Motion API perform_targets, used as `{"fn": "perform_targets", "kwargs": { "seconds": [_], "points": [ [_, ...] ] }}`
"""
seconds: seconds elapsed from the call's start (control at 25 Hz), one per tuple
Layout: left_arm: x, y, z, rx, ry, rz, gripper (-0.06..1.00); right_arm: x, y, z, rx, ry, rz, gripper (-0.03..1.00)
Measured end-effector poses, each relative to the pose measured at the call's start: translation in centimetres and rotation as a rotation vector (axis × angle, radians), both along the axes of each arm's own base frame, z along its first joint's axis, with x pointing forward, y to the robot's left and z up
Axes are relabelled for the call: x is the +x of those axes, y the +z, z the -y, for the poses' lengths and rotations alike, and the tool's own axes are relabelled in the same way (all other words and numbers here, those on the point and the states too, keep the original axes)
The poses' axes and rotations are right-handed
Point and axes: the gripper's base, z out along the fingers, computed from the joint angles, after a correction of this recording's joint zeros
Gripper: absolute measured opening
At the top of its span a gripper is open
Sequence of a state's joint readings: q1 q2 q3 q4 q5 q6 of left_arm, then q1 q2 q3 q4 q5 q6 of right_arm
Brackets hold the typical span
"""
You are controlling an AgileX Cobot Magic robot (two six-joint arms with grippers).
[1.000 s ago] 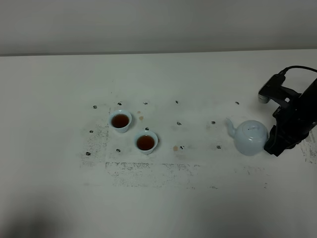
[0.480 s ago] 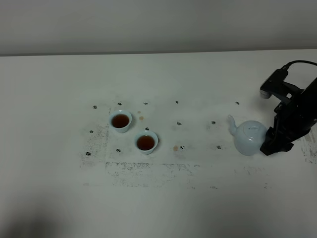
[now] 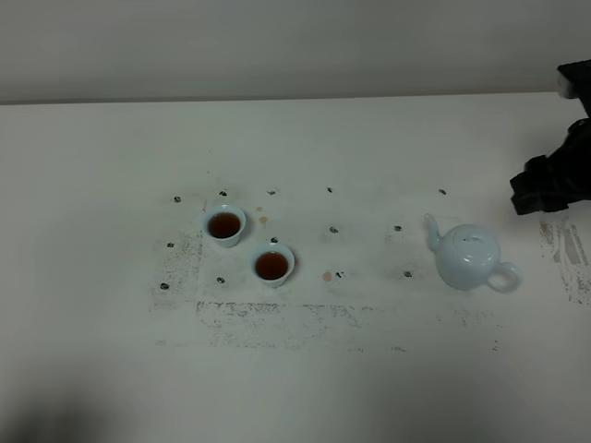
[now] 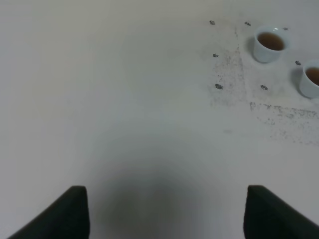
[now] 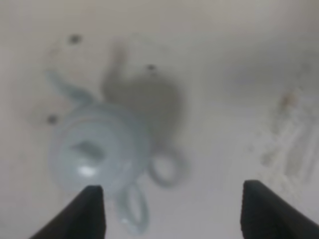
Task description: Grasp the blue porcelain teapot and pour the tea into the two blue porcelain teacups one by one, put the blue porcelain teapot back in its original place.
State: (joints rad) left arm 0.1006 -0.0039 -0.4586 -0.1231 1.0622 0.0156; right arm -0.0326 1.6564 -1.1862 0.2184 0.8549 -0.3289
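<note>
Exterior high view is showing, left to right, two teacups (image 3: 224, 224) (image 3: 272, 265) holding tea, then the teapot (image 3: 468, 258) standing free on the table (image 3: 92, 351). Right gripper (image 5: 172, 211) is hanging above the teapot, jaws apart, empty; left gripper (image 4: 164, 211) is sitting spread over bare tabletop. Pouring and returning look done; only retreating seems left. Scuffed white surface is meeting a plain wall (image 3: 277, 46).
</note>
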Motion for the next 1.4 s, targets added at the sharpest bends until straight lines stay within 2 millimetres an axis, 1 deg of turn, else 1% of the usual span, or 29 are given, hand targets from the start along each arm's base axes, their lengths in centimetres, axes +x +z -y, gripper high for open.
{"fn": "perform_targets", "kwargs": {
  "seconds": [0.08,0.16,0.28,0.4,0.48,0.52,0.6,0.68,0.76,0.84,1.0,1.08,1.2,1.32,1.4],
  "points": [
    [0.0,0.0,0.0,0.0,0.0,0.0,0.62,0.3,0.0,1.4,-0.017,-0.103,-0.031,0.55],
    [0.0,0.0,0.0,0.0,0.0,0.0,0.62,0.3,0.3,2.5,-0.035,-0.149,-0.054,0.55],
    [0.0,0.0,0.0,0.0,0.0,0.0,0.62,-0.5,0.5,2.9,-0.05,-0.15,-0.122,0.55],
    [0.0,0.0,0.0,0.0,0.0,0.0,0.62,-2.0,1.3,2.9,-0.065,-0.131,-0.214,0.55],
    [0.0,0.0,0.0,0.0,0.0,0.0,0.62,-3.3,2.7,2.8,-0.071,-0.125,-0.231,0.55],
    [0.0,0.0,0.0,0.0,0.0,0.0,0.62,-3.9,3.7,2.8,-0.072,-0.126,-0.212,0.55],
    [0.0,0.0,0.0,0.0,0.0,0.0,0.62,-5.2,5.8,2.6,-0.075,-0.13,-0.148,0.55],
    [0.0,0.0,0.0,0.0,0.0,0.0,0.62,-7.0,8.1,2.5,-0.079,-0.135,-0.067,0.55],
    [0.0,0.0,0.0,0.0,0.0,0.0,0.62,-9.6,9.9,2.2,-0.084,-0.14,0.01,0.55],
    [0.0,0.0,0.0,0.0,0.0,0.0,0.62,-12.2,10.6,2.0,-0.092,-0.145,0.053,0.55],
    [0.0,0.0,0.0,0.0,0.0,0.0,0.62,-18.1,9.9,1.5,-0.087,-0.161,0.107,0.55],
    [0.0,0.0,0.0,0.0,0.0,0.0,0.62,-21.3,9.0,1.1,-0.08,-0.179,0.144,0.55],
    [0.0,0.0,0.0,0.0,0.0,0.0,0.62,-25.3,7.0,0.9,-0.079,-0.22,0.221,0.55],
    [0.0,0.0,0.0,0.0,0.0,0.0,0.62,-28.3,4.7,0.7,-0.069,-0.281,0.322,0.55],
    [0.0,0.0,0.0,0.0,0.0,0.0,0.62,-29.8,3.5,0.6,-0.046,-0.316,0.38,0.55]
  ]
}}
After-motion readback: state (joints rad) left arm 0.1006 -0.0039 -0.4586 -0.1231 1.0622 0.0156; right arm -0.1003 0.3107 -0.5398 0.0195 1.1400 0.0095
